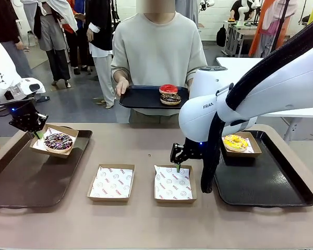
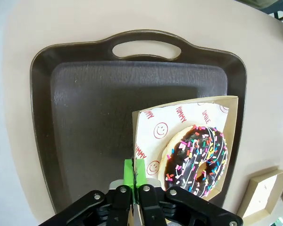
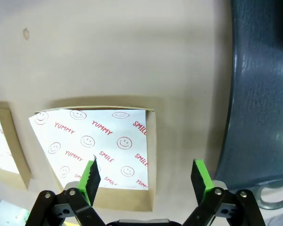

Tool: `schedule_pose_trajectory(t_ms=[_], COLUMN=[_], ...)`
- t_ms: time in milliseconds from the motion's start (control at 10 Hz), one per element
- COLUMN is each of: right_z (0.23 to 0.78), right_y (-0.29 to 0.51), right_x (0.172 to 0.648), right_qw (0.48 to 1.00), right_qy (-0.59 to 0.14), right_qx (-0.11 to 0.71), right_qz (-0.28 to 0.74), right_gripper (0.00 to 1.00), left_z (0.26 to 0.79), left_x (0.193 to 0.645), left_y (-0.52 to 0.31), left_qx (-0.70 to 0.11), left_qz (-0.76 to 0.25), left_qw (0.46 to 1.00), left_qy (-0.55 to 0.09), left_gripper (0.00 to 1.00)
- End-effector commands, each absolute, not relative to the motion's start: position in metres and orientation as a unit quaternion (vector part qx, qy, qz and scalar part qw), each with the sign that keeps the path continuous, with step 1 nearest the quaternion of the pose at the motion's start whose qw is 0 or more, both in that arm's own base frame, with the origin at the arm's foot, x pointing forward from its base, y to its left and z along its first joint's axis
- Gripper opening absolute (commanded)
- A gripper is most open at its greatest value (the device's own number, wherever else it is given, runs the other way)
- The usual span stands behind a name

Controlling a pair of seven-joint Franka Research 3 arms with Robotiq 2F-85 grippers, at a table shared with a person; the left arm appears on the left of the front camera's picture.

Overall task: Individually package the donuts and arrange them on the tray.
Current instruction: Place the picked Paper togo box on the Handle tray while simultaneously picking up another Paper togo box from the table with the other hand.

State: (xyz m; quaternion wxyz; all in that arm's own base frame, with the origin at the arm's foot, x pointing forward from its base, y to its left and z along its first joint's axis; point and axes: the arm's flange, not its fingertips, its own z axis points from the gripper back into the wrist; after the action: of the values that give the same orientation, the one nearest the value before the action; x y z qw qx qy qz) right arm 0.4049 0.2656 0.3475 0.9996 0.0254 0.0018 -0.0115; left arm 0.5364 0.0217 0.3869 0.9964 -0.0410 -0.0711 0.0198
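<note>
Over the left tray (image 1: 21, 182): the left claw (image 1: 39, 135) is closed tight on the rim of the gripped carton (image 1: 56, 153), with its green pads pressed together.
Gripped carton: it is lined with white paper with red print. It is tilted, above the far part of this tray. Whether it touches the tray, I cannot tell.
Sprinkled chocolate donut (image 1: 58, 141): it lies inside the gripped carton, toward the side away from the claw.
Right claw (image 1: 178, 167): it is open, the jaws wide apart, and it holds nothing. It hangs just over the far edge of an empty carton (image 1: 173, 185) on the counter (image 1: 146, 146).
Second empty carton (image 1: 111, 182): it is on the counter just beside the first one, with the same printed paper inside.
Yellow donut (image 1: 235, 142): it is in its own carton (image 1: 253, 152), at the far corner of the right tray (image 1: 266, 182).
Person: stands across the counter and holds a black tray (image 1: 141, 98), one hand (image 1: 121, 86) on its edge.
Red donut (image 1: 168, 89): it is on the black tray, lying just behind the plain chocolate donut (image 1: 170, 99).
</note>
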Motion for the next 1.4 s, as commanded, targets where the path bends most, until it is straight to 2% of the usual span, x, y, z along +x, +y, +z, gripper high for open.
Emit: schedule_pose_trajectory(t_ms=[0,300,800,1300], right_z=[0.345,0.346,0.326,0.313], right_y=[0.266,0.266,0.261,0.264], right_x=[0.406,0.405,0.389,0.386], right_qw=[1.0,1.0,0.995,0.997], right_qy=[0.004,0.003,-0.014,-0.007], right_qx=[0.026,0.025,-0.022,-0.01], right_qz=[0.002,-0.007,-0.093,-0.078], right_gripper=[1.0,1.0,1.0,1.0], left_z=[0.387,0.387,0.39,0.38], left_x=[0.536,0.536,0.541,0.562], left_y=[0.022,0.022,0.008,0.007], left_qx=[-0.041,-0.041,-0.007,-0.005], left_qz=[0.02,0.02,0.034,0.06], left_qw=[0.996,0.996,0.999,0.998], left_qy=[-0.072,-0.071,-0.033,-0.024], left_gripper=[0.01,0.01,0.01,0.01])
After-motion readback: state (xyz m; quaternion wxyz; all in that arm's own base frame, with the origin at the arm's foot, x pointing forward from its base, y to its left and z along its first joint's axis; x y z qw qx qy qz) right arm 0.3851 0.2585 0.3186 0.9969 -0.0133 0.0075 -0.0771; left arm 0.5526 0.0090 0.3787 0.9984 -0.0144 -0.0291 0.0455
